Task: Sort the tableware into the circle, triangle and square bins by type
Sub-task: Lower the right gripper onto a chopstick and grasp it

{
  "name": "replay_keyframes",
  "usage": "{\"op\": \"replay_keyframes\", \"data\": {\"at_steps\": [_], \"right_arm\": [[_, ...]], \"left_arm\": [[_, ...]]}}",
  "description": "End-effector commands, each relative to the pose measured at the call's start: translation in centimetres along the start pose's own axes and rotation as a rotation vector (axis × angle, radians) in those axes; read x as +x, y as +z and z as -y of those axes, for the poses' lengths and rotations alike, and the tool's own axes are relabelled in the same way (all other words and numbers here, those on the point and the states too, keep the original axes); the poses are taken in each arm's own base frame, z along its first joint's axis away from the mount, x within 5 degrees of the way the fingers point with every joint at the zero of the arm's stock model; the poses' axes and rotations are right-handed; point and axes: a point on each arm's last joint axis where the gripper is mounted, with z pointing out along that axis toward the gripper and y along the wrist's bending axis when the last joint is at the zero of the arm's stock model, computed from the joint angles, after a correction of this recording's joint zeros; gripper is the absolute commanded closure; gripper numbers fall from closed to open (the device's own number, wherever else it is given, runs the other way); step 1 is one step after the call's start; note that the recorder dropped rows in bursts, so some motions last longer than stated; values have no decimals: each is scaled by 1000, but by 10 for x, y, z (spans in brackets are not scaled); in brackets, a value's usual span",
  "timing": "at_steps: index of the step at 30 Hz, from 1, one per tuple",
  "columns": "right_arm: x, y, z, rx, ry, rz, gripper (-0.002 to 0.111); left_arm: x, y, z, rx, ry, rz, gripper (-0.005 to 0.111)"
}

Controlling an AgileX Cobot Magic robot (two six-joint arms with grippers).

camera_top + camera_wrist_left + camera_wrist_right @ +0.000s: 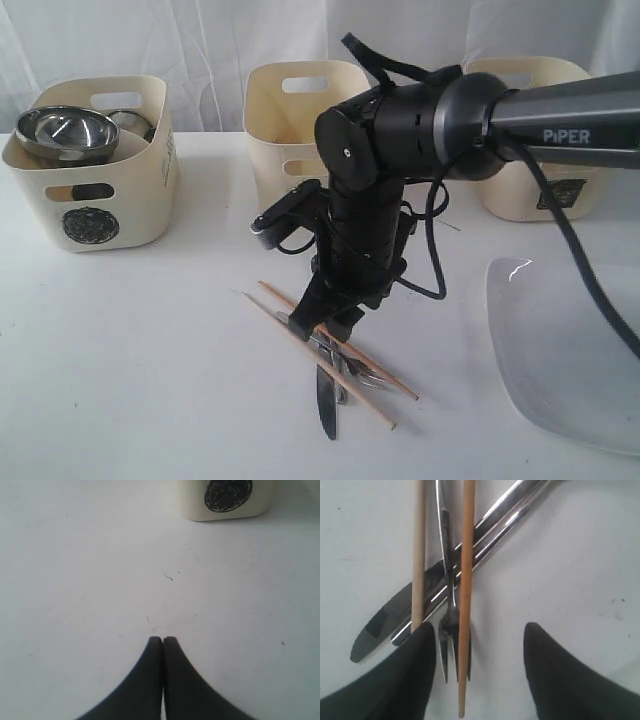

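the right gripper (480, 630) hung spread wide over the wooden chopsticks (466, 555), fork (451, 615) and knife (375, 625) piled on the table (120, 330), while the left gripper (163, 639) sat pinched together, empty.

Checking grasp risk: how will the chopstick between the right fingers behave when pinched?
Thin, stiff wood: the chopstick probably lifts without bending. Slim and smooth, it may roll or pivot in the right gripper. Resting on the knife, it might nudge it.
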Motion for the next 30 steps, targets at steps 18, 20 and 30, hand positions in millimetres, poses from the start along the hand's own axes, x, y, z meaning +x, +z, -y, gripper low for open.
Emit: {"op": "replay_keyframes", "data": {"at_steps": [18, 20, 30], "right_arm": [[-7, 45, -2, -37, -92, -85, 77], [-7, 45, -2, -38, -108, -85, 82], [-8, 44, -2, -37, -114, -83, 108]], "left_arm": [[1, 0, 0, 1, -6, 4, 107], [1, 0, 0, 1, -6, 4, 107], [1, 0, 0, 1, -6, 4, 107]]}}
